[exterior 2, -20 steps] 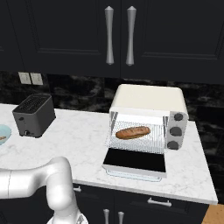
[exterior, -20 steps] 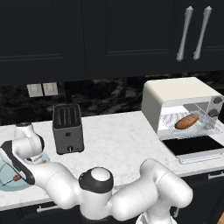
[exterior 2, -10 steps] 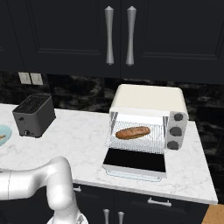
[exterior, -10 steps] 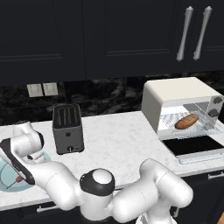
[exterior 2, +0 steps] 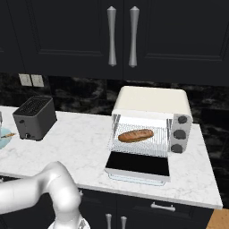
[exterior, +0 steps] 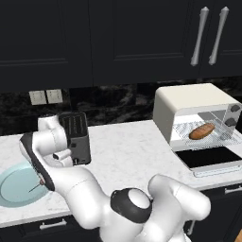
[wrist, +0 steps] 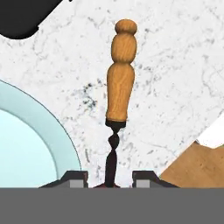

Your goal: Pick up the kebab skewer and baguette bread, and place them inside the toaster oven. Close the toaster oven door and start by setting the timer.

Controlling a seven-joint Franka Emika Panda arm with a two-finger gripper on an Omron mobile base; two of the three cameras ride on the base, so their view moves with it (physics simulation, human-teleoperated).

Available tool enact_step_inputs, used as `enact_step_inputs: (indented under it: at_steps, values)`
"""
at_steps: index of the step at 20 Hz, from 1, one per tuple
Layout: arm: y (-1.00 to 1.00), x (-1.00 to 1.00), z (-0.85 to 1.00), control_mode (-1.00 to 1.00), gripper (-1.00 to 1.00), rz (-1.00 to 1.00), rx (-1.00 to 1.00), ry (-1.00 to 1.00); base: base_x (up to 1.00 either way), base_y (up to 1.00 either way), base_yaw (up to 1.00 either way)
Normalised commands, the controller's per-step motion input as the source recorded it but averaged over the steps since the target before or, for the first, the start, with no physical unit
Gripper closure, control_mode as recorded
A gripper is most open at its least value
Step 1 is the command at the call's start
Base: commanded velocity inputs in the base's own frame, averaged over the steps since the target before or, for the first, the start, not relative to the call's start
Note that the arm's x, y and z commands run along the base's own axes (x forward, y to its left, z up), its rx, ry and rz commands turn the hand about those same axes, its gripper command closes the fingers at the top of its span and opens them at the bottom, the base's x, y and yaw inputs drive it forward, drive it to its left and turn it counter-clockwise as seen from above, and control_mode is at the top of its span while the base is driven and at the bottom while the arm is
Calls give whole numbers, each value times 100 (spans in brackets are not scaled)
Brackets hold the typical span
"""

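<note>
At the far left of the counter (exterior: 127,156), over the pale blue plate (exterior: 16,186), the gripper (wrist: 107,180) is held low, and the kebab skewer (wrist: 119,74) is pinched between its two fingertips. From the hand view, the skewer's turned wooden handle and its dark twisted shaft are seen running away from the fingers, above the marble and just beside the plate's rim; the meat chunks are hidden from that camera. In the left base view, only a thin dark line and a small reddish spot are made out below the hand.

On the right of the counter, the toaster oven (exterior 2: 152,100) is seen with the toaster oven door (exterior 2: 139,164) folded down flat. The baguette bread (exterior 2: 135,135) lies on the wire rack inside. The three side knobs are shown plainly in the right base view. The dark slot toaster (exterior 2: 35,117) stands between plate and oven.
</note>
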Motion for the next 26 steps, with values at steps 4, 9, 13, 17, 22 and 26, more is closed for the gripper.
enact_step_inputs:
  at_steps: [4,9,13,17,22,26]
  values:
    - [-100,-78,32,-100,100,-8,0,-25,0,0,0]
    - [-100,-42,29,-100,100,-13,0,-19,0,0,0]
    - [-100,0,54,-100,100,-22,0,-5,0,0,0]
    - [-100,0,51,-100,100,-23,1,0,0,0,0]
    - [-100,6,35,-100,100,-20,1,0,0,0,0]
    - [-100,34,21,-100,100,-19,0,-3,0,0,0]
